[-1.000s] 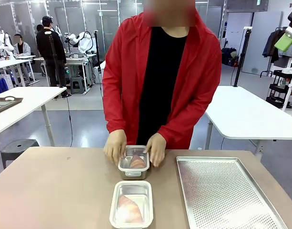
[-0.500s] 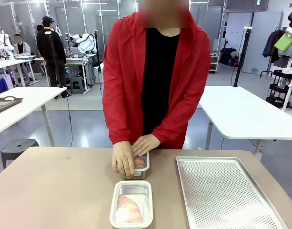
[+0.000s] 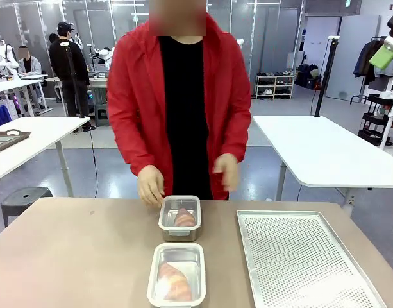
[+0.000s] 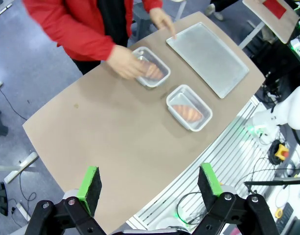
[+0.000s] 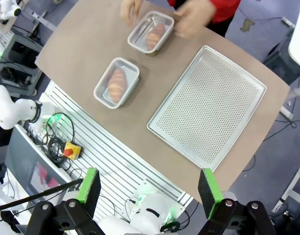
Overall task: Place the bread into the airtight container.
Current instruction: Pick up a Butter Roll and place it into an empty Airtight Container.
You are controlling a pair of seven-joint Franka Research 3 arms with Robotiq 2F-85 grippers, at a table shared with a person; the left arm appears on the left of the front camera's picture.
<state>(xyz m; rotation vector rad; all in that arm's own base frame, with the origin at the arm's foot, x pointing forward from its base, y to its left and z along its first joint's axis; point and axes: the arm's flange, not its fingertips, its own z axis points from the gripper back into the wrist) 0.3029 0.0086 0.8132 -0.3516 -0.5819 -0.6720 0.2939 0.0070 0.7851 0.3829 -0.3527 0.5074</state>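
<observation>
**A:** Where's the bread sitting at this moment?

**B:** Two pieces can be seen. One bread piece (image 3: 184, 218) is tucked inside the far airtight container (image 3: 180, 219), a small metal-walled box placed near the person's edge of the brown surface (image 3: 74, 256). A second bread piece (image 3: 173, 282) is held in the near container (image 3: 177, 274), just in front of the first, toward the robot's side. The two boxes are lined up close together but a gap is kept between them.

**A:** And the hands?

**B:** One of the person's hands (image 3: 150, 186) is hung just beside the far container's left corner; whether it's actually touched can't be made out. The other hand (image 3: 227, 172) is lifted clear above the surface and is blurred.

**A:** Fingers on the robot?

**B:** The left gripper (image 4: 150, 183) is seen from its wrist view high over the surface, fingers spread wide and released, nothing held between the green pads. Same for the right gripper (image 5: 147, 188): fingers spread apart, nothing grasped, well above everything.

**A:** Anything else on there?

**B:** A perforated metal tray (image 3: 305, 263) is laid flat to the right of the containers, near them but not touching.
</observation>
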